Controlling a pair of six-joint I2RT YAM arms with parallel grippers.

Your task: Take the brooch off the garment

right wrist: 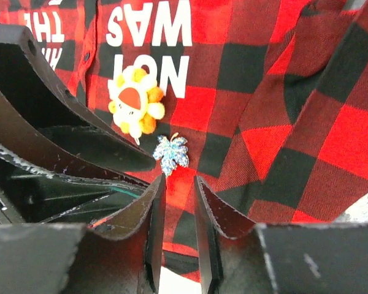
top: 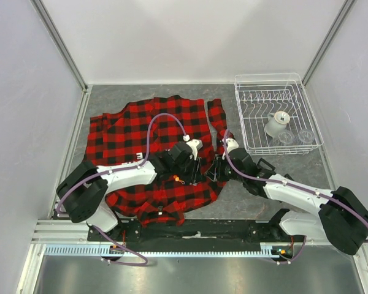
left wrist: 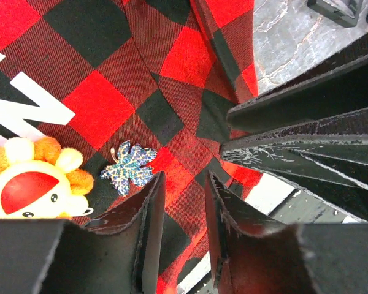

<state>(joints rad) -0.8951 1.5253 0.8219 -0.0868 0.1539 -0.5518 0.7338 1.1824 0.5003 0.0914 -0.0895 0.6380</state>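
Note:
The red-and-black plaid garment (top: 141, 131) lies spread on the grey table, white letters (right wrist: 150, 27) across it. A yellow, orange and red plush flower sits on the cloth just below the letters; it also shows in the left wrist view (left wrist: 30, 184) and as an orange speck from above (top: 178, 179). My left gripper (left wrist: 183, 184) is narrowly open, low over the cloth to the right of the plush flower. My right gripper (right wrist: 179, 184) is narrowly open over the shirt's hem, facing the left one. Neither touches the brooch.
The brooch, a blue glittery leaf pin (right wrist: 170, 154), sits on the cloth beside the plush flower, also in the left wrist view (left wrist: 130, 166). A white wire dish rack (top: 251, 110) at the back right holds a white cup (top: 276, 122) and glasses. Grey walls enclose the table.

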